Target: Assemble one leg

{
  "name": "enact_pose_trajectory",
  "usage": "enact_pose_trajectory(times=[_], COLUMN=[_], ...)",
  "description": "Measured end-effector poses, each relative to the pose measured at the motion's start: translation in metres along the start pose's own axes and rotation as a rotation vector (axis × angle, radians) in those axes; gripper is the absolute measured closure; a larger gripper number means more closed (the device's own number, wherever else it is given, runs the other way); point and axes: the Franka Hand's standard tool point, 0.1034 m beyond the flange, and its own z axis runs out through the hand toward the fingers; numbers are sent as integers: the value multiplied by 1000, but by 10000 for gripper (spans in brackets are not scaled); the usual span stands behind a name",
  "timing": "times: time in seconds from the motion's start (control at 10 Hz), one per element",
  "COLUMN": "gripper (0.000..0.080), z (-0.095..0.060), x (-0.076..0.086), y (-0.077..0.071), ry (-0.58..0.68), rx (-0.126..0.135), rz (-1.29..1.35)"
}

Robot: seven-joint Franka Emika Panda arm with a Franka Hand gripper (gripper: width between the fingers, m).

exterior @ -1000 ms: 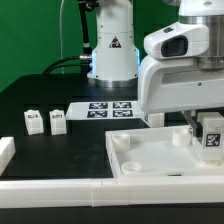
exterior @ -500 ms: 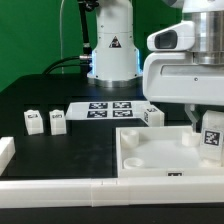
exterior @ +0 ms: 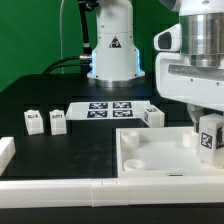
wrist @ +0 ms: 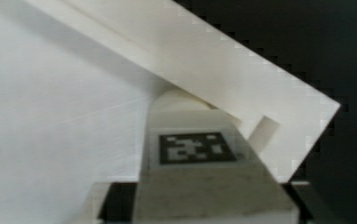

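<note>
One leg [wrist: 196, 150], clamped in the pincer [wrist: 207, 196], fills the lower middle of the wrist view; only the exterior view shows the marker board [exterior: 108, 108].

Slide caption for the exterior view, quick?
Gripper holds a tagged leg at the white tray's near right corner.

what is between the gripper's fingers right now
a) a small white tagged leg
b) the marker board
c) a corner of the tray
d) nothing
a: in the exterior view the gripper is closed on the leg at the far right side of the tray, and the wrist view shows the tagged block between the fingers.
</note>
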Motion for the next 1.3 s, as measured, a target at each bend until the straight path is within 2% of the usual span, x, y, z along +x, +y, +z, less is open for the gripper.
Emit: enact_pose_trajectory(times=[0.2,0.3,0.4,0.5,0.6,1.0,1.3], gripper=[508,415,415,236,168,151,151], z=[0,0,0,0,1,1,2], x=[-2,-2,-3,-3,-5,-2,0], y=[0,-1,-1,-1,-2,-2,0], ry=[-9,-10,-12,-11,-6,0,4], rx=[3,4,4,10,23,25,13], rz=[130,123,84,58,-12,-589,-1003])
